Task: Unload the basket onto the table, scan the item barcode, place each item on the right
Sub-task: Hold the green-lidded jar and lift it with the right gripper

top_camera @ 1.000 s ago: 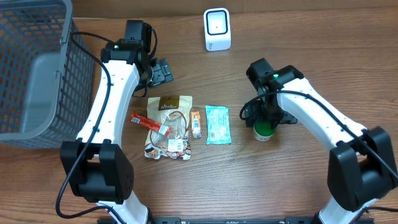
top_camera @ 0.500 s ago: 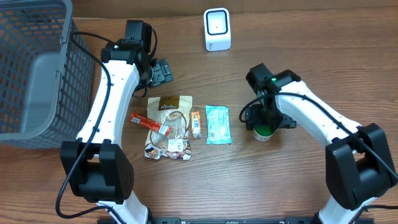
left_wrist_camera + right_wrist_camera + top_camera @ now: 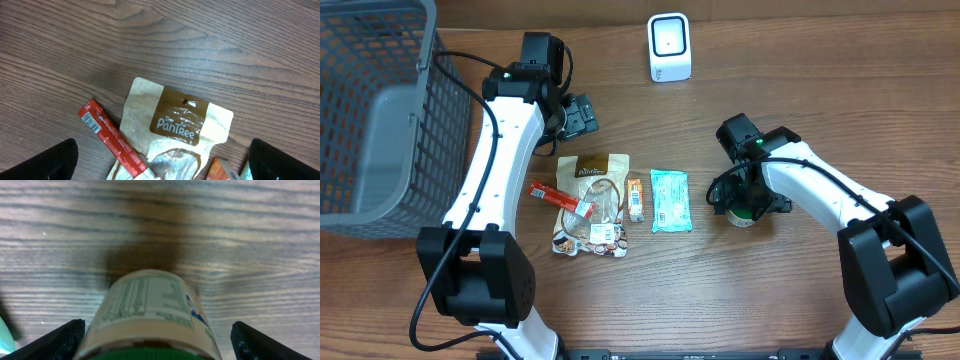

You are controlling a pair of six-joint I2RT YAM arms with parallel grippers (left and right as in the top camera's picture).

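Observation:
The item under my right gripper (image 3: 744, 198) is a small upright jar (image 3: 747, 213) with a green lid and a printed label. In the right wrist view the jar (image 3: 150, 305) stands between the two black fingertips (image 3: 55, 342), with a gap on each side, so the gripper is open around it. The white barcode scanner (image 3: 669, 47) stands at the back of the table. My left gripper (image 3: 583, 116) hangs open over the table just behind a tan PanTree pouch (image 3: 180, 120), holding nothing.
A red stick pack (image 3: 560, 198), an orange bar (image 3: 635, 198) and a light blue packet (image 3: 670, 200) lie beside the pouch (image 3: 592, 203) at mid-table. A grey mesh basket (image 3: 370, 110) fills the far left.
My right arm has shifted a little toward the front left and settled lower around the jar. The left arm has not moved.

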